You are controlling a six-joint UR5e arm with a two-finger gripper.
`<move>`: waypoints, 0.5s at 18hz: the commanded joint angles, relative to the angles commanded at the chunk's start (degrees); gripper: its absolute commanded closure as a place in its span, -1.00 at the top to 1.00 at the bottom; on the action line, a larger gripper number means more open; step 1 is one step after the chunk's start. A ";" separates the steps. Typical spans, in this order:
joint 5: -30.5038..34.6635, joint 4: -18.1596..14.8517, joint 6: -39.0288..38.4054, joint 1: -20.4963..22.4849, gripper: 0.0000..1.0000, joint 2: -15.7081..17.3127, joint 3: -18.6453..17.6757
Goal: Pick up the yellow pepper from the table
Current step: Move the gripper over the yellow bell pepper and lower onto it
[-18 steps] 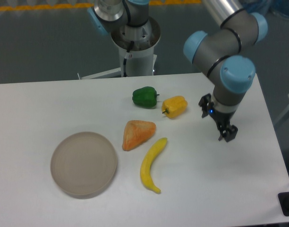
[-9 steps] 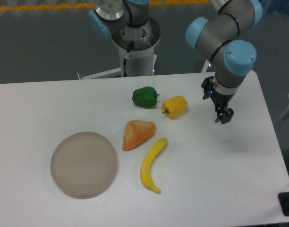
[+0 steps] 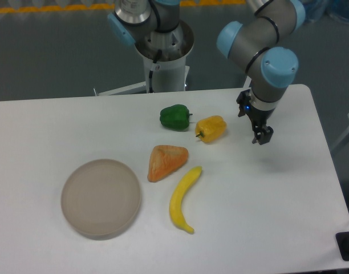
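**Gripper beside the yellow pepper, nothing held**

From my screen I see the gripper (image 3: pixel 260 136) hanging under the arm's wrist, pointing down over the table (image 3: pixel 288 217), to the right of the yellow pepper (image 3: pixel 211 128). There is bare white tabletop between the two, so nothing is touching. The fingers look dark and small from this camera, and I cannot tell how far apart they stand; no gap shows clearly. Nothing is between them and nothing hangs from them.

The yellow pepper lies on the table toward the far side, its short dark stem pointing left and toward me. Just to its left sits a green pepper (image 3: pixel 175 117), close by with a narrow gap between them. Nearer to me, an orange-pink triangular fruit (image 3: pixel 166 161) lies in front of the two peppers, and a banana (image 3: pixel 182 198) curves down from beside that fruit toward the near edge. A round grey plate (image 3: pixel 101 197) sits on the left part of the table, well apart from the peppers.

The arm's base (image 3: pixel 162 57) stands behind the far edge of the table, behind the green pepper.
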 joint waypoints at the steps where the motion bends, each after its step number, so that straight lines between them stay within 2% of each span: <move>1: -0.96 0.00 -0.52 -0.44 1.00 0.88 -1.66; 5: -5.27 0.09 -4.65 -0.97 1.00 1.50 -5.01; 9: -5.45 0.26 -5.27 -1.14 1.00 1.50 -7.48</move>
